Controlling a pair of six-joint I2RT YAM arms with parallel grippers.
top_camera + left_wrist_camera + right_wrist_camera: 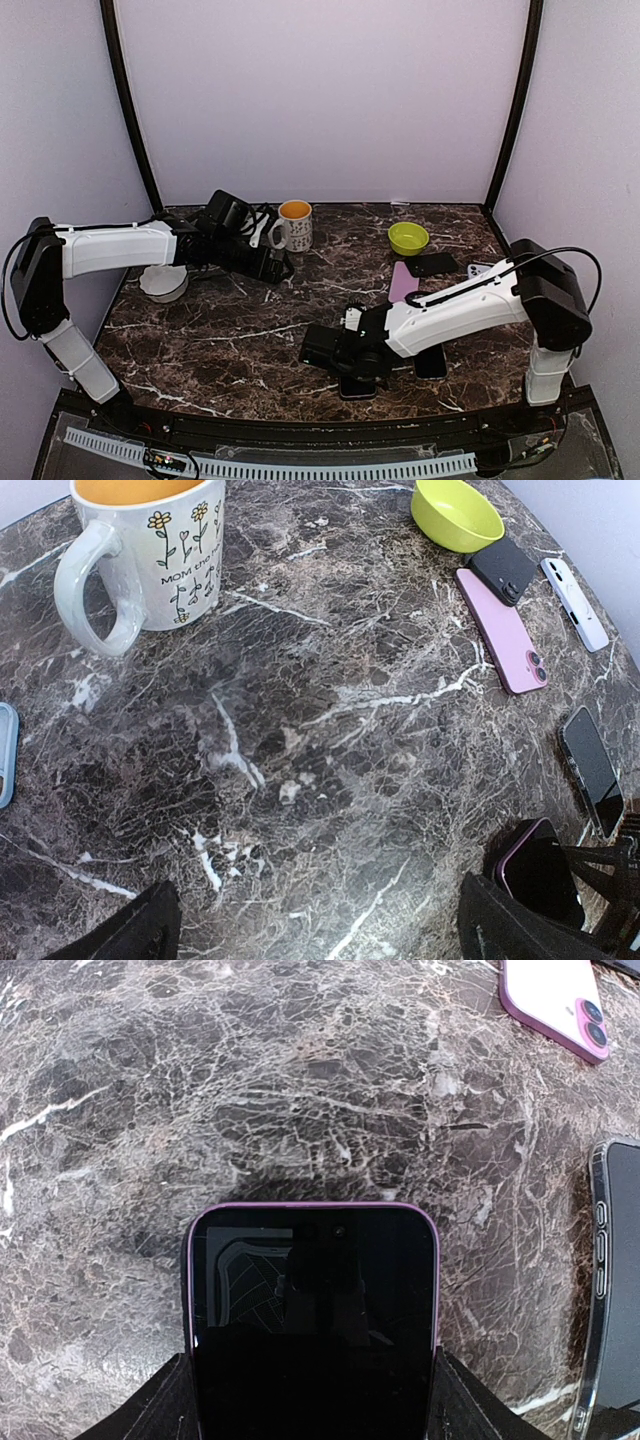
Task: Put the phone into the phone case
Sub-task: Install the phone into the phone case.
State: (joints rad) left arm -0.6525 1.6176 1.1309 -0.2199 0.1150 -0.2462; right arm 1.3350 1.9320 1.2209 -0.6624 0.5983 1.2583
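Note:
My right gripper (312, 1380) is shut on a phone (312, 1290) with a dark screen and a purple rim, one finger on each long side, screen up, low over the table. The phone also shows in the left wrist view (540, 872) and at the front in the top view (360, 388). A black phone case (505, 568) lies near the green bowl. A pink phone (503, 630) lies back up beside it. My left gripper (320, 920) is open and empty, over bare marble near the mug, far from the phone.
A flowered mug (160, 555) and a green bowl (458, 512) stand at the back. A white case (575, 602) lies at the far right. A dark phone in a clear case (615, 1290) lies just right of my right gripper. A white bowl (163, 283) sits at the left.

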